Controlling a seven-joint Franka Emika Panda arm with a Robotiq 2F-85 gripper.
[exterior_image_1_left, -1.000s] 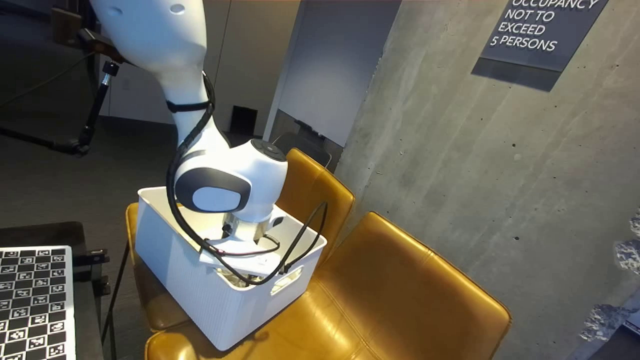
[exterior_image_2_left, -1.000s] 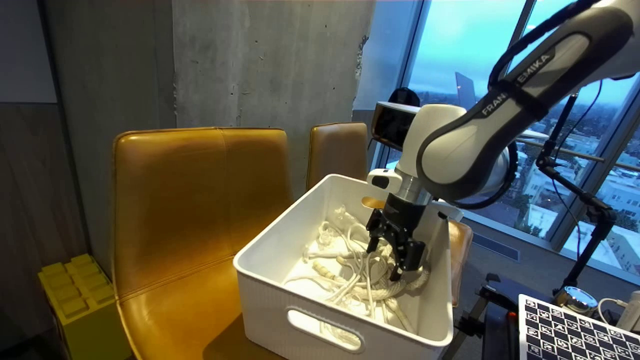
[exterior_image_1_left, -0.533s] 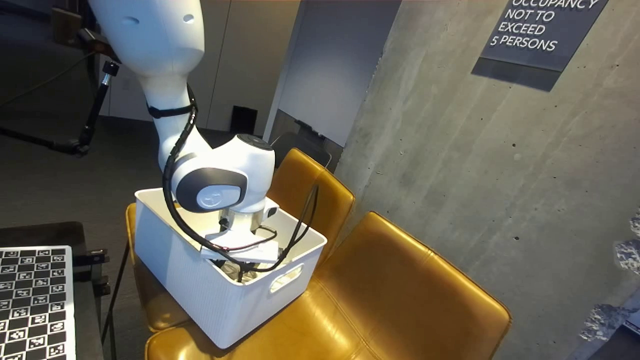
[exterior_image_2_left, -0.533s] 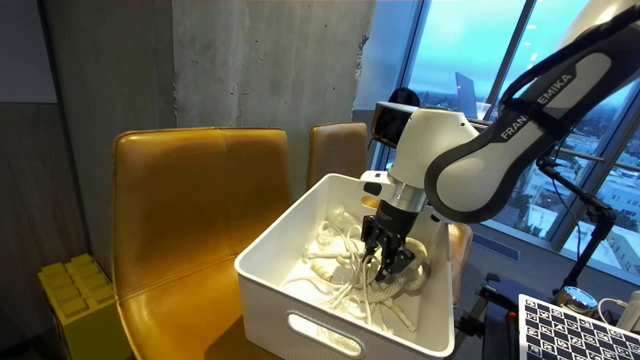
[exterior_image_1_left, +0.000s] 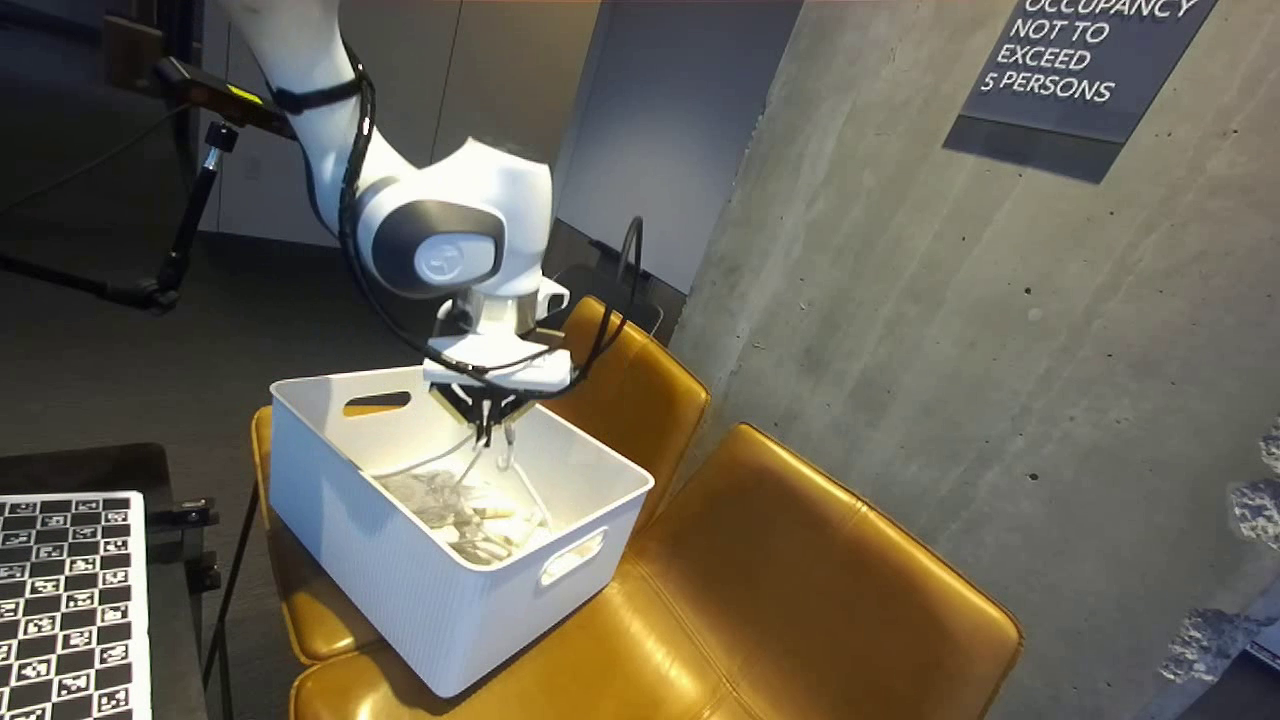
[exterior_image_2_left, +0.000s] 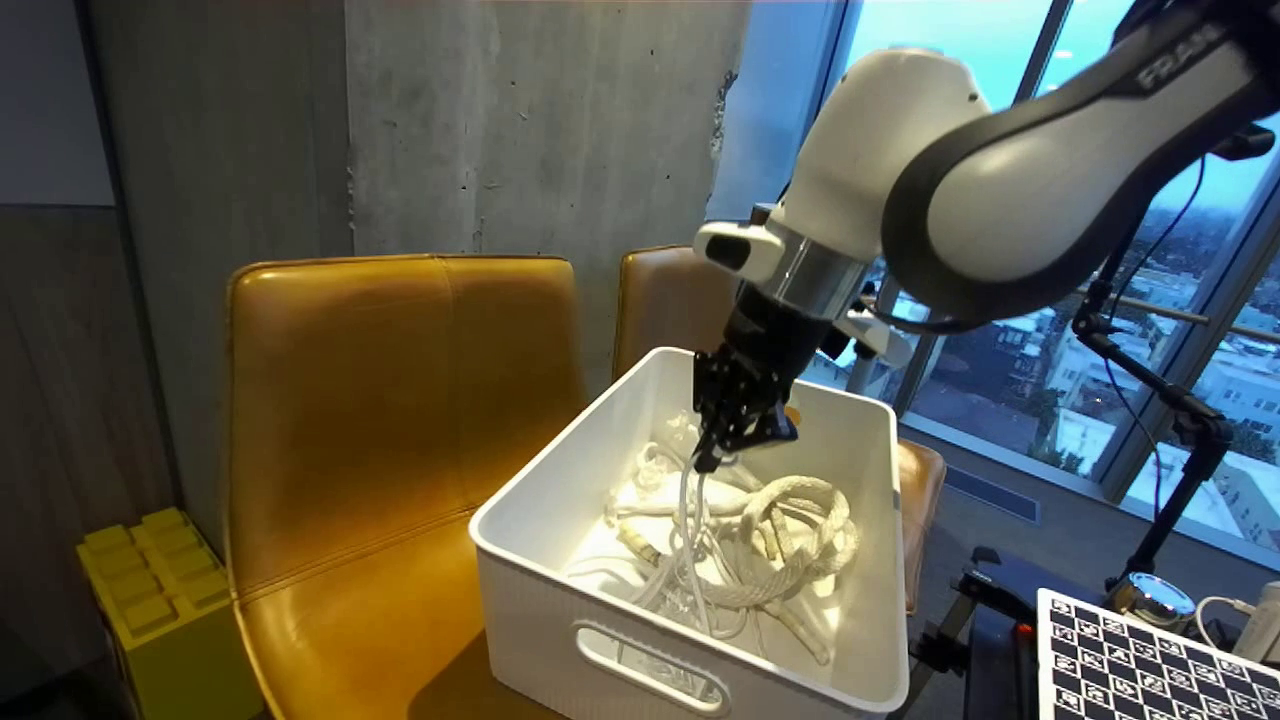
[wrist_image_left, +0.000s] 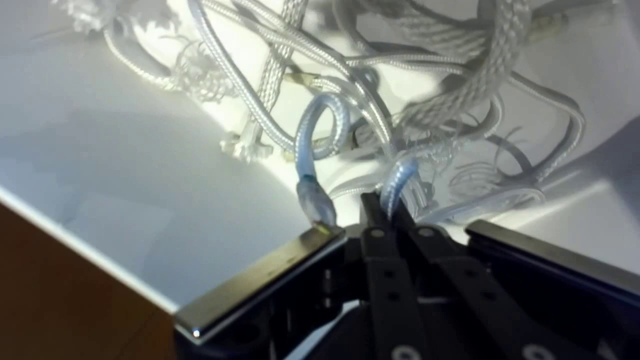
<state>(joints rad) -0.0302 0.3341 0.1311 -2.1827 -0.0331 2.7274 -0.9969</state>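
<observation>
Thin white cord (wrist_image_left: 397, 180) pinched between fingers (wrist_image_left: 378, 245), gap narrow; wrist view: thick braided rope (wrist_image_left: 501, 54) at one o'clock from them.

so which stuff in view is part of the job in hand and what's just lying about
Likely part of it:
gripper, closed on a cord
thin white cord, pinched between its fingers
white bin
thick braided rope, unheld in the bin

Apparently just around:
checkered board
yellow box
wall sign
</observation>
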